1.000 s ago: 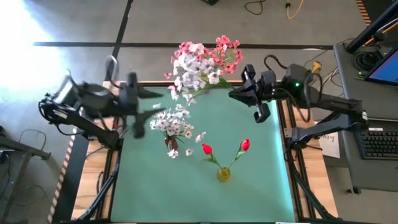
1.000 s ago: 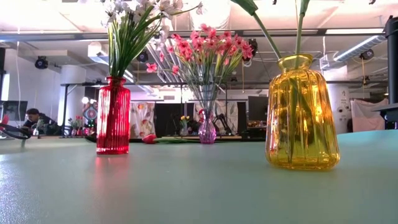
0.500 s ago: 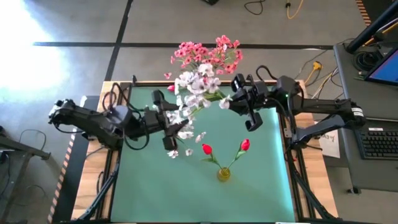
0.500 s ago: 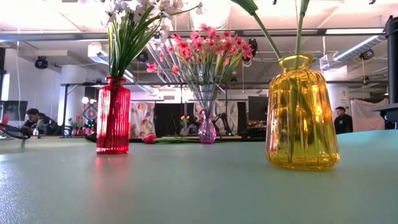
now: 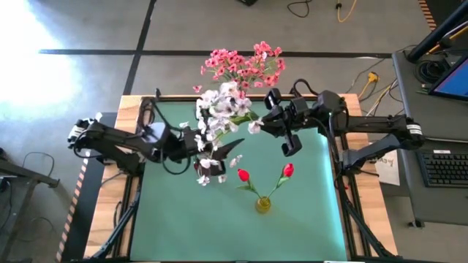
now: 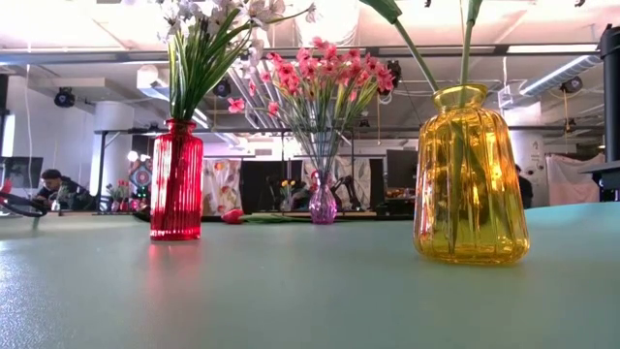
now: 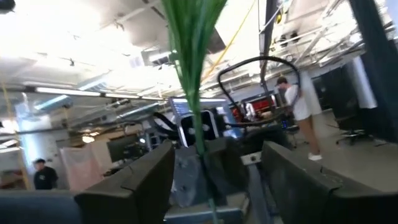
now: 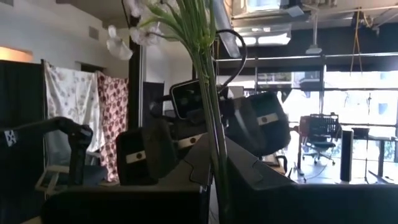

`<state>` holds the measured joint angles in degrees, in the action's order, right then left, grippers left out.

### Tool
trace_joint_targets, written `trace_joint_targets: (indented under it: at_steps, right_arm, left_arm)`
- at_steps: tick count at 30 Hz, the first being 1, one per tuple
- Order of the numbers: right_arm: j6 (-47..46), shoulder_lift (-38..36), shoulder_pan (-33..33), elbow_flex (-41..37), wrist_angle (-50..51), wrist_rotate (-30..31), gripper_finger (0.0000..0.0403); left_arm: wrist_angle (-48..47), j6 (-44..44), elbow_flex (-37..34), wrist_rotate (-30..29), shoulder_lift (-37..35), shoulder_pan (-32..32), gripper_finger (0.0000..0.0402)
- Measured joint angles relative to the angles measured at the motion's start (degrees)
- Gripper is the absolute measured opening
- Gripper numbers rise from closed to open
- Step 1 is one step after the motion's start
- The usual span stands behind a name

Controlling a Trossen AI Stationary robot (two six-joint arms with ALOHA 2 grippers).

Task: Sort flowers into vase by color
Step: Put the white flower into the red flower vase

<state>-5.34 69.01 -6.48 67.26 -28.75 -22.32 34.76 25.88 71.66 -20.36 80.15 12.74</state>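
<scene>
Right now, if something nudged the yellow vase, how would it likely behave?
The yellow vase looks like ribbed glass, so probably breakable. Its broad belly suggests it would slide rather than tip. Its tall red buds might sway.

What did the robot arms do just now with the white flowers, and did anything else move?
The left gripper swung in from the table's left edge to the white flowers that the right gripper holds by the stems; its fingers stand apart around those stems. The right gripper, shut on the stems, carried the bunch a little left. The red vase, yellow vase and pink flowers stayed put.
</scene>
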Motion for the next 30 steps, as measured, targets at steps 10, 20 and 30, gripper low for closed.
trace_joint_targets:
  at_steps: [10,20,30]
  right_arm:
    - [1.5,0.5,0.5,0.0,-0.2,-0.3,0.0012]
    - [3.2,0.5,1.4,0.0,0.2,-0.7,0.0012]
    - [3.8,0.6,1.4,0.0,0.5,-0.2,0.0012]
  left_arm:
    - [-0.1,3.3,5.2,3.0,4.4,-2.4,0.0229]
    - [-0.1,0.0,8.5,9.5,6.7,-5.3,0.0221]
    - [-1.7,0.0,12.7,12.1,10.0,-5.4,0.0180]
